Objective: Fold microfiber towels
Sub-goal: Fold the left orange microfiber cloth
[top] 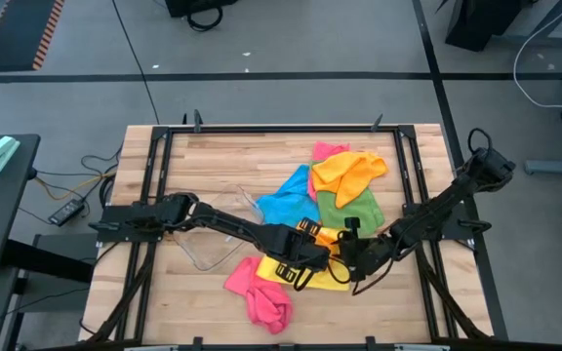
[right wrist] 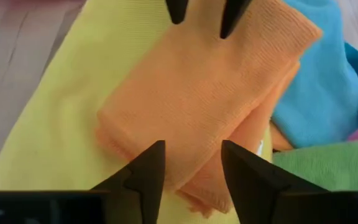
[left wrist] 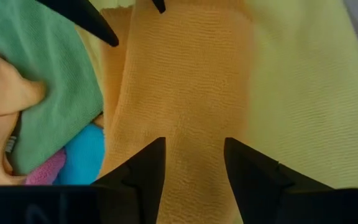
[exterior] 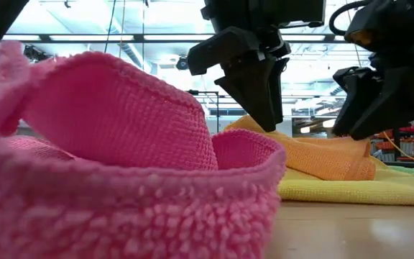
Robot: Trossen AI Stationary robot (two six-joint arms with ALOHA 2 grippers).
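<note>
Both dark robot arms meet over near-centre of wooden slatted table (top: 222, 156). Left gripper (left wrist: 194, 163) and right gripper (right wrist: 192, 163) hover face to face above folded orange microfiber towel (right wrist: 197, 99), fingers parted, holding nothing. Orange towel lies on flat yellow microfiber towel (right wrist: 55, 130). Beside them: blue towel (top: 286, 203), green towel (top: 349, 210), second orange towel (top: 349, 173). Crumpled pink towel (top: 261, 292) near front edge. Clear plastic tray (top: 208, 249) under left arm.

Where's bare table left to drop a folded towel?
Free: the far-left wood between the frame rail and the clear tray, and the front-right corner past the yellow towel. Crowded: the centre-right pile, blue towel to orange towel, and both grippers, left gripper, right gripper.
</note>
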